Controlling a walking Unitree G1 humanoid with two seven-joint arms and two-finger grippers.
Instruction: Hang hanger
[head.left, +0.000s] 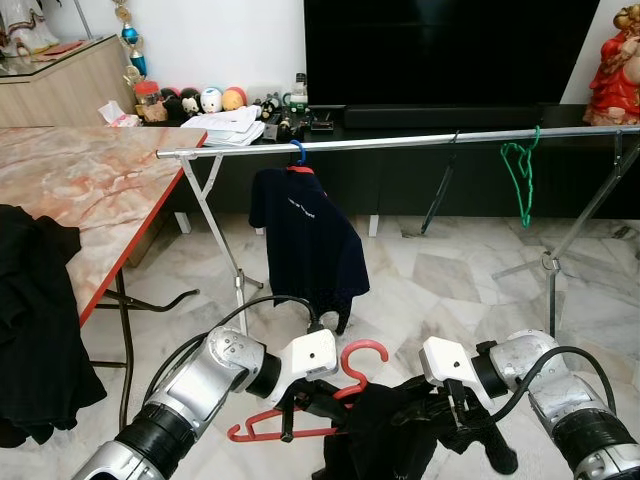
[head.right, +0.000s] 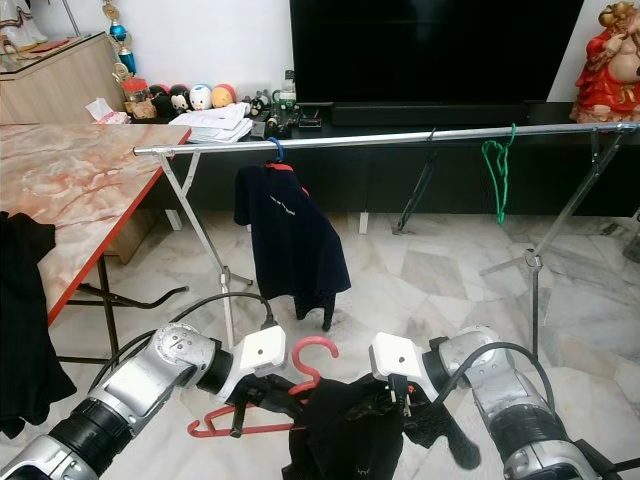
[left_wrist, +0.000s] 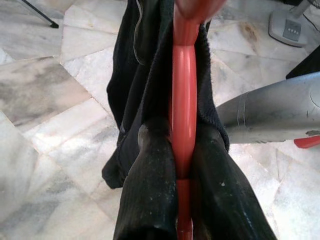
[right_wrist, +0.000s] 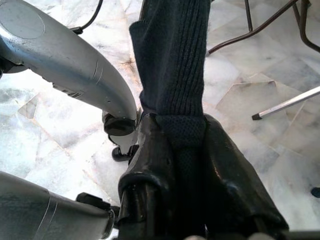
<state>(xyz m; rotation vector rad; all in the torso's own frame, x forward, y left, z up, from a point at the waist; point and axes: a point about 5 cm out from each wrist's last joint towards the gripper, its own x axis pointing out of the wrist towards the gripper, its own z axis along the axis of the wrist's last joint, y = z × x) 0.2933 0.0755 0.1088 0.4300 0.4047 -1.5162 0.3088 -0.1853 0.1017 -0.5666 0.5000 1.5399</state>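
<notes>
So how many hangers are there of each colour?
Red plastic hanger, held in the left gripper: 1
Blue-hooked hanger carrying the dark shirt on the rail: 1
Green wire hanger, bare on the rail: 1
Dark hanger, bare on the rail: 1
Total: 4

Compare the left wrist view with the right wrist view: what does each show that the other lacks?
Left wrist view alone: the red hanger pinched between the left gripper jaws, with the black garment draped around it. Right wrist view alone: the right gripper jaws clamped on a ribbed edge of that garment, plus thin metal legs on the floor. Both share the marble floor and a silver forearm crossing the frame.
</notes>
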